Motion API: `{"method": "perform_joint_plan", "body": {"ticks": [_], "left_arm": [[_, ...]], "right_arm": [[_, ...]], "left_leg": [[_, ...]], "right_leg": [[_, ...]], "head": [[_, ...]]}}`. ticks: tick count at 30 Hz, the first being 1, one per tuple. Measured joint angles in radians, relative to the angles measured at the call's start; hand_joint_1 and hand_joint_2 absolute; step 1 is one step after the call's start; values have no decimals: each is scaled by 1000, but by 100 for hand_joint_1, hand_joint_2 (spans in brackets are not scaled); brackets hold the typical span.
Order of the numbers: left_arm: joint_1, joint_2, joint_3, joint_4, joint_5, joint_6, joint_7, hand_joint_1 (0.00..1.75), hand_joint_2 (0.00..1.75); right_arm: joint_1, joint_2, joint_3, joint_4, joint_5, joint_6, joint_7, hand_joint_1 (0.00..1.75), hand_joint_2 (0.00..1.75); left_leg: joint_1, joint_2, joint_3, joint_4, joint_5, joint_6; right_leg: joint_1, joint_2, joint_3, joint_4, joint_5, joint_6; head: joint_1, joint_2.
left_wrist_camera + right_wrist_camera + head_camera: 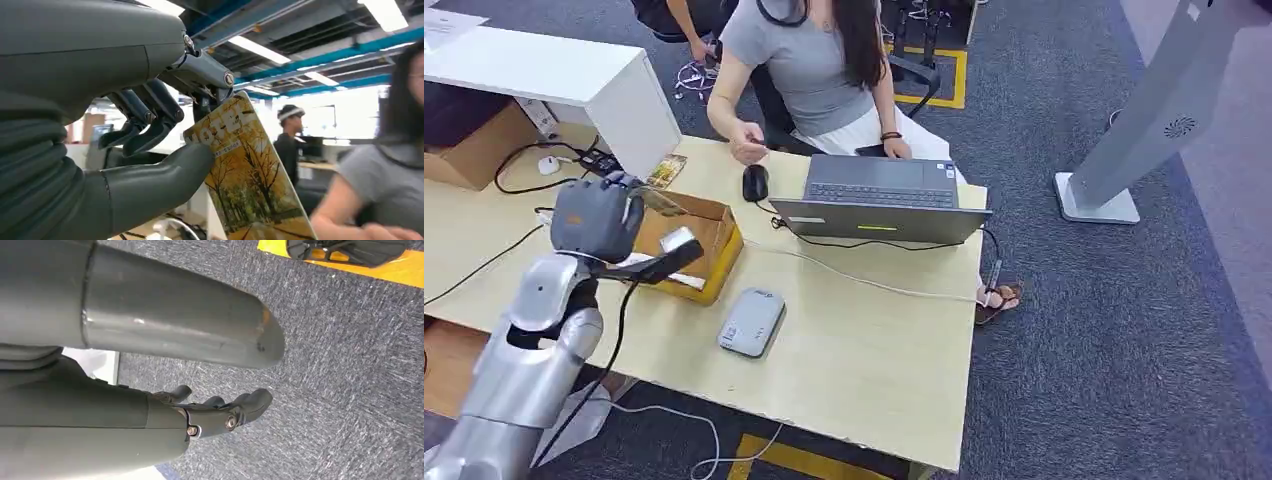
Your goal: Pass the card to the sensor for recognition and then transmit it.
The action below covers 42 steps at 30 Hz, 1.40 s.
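Card (250, 175): thin, flat, glossy, printed with yellow autumn trees; judged light and stiff, with a slick face that could slide or pivot under a pinch. It is held at one short end, thumb below and a dark finger pressing from above, so most of its length sticks out free; a grip at the end leaves the free part clear for presenting, but any knock there would likely lever it out. Left hand (596, 218) pinches the card, raised above the desk (864, 350) just beside the cardboard box (709, 245). Sensor (752, 321), a small grey pad, lies flat on the desk near the box, apart from the hand. A person sits at the laptop (879, 195) across the desk, mouse (755, 182) beside it. Right hand (215, 412) hangs over carpet, fingers loosely apart, holding nothing.
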<state>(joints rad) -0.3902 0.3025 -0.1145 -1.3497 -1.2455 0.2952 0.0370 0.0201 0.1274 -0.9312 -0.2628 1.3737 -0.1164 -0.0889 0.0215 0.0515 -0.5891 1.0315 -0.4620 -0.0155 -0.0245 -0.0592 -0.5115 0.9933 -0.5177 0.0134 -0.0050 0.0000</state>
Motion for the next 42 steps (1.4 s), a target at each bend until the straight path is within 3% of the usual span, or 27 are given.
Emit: {"method": "perform_joint_plan", "body": {"ticks": [4,10,23,42], "left_arm": [[59,-21,-72,-65,-8,-24,4,175,175],[82,-36,-111,-97,-9,-65,15,175,175],[91,-45,-173,-62,-41,-286,123,175,175],[107,-48,-201,-11,-33,-328,136,175,175]], "right_arm": [[-1,0,-5,0,15,2,0,0,0],[-1,1,-16,0,16,6,2,0,0],[-1,13,-33,-8,32,18,29,0,0],[0,20,-44,-20,39,24,38,0,0]], "left_leg": [[0,0,0,0,0,0],[0,0,0,0,0,0],[0,0,0,0,0,0],[0,0,0,0,0,0]], "right_leg": [[0,0,0,0,0,0],[0,0,0,1,0,0],[0,0,0,1,0,0],[0,0,0,1,0,0]], "head": [[0,0],[0,0],[-1,0],[0,0]]}}
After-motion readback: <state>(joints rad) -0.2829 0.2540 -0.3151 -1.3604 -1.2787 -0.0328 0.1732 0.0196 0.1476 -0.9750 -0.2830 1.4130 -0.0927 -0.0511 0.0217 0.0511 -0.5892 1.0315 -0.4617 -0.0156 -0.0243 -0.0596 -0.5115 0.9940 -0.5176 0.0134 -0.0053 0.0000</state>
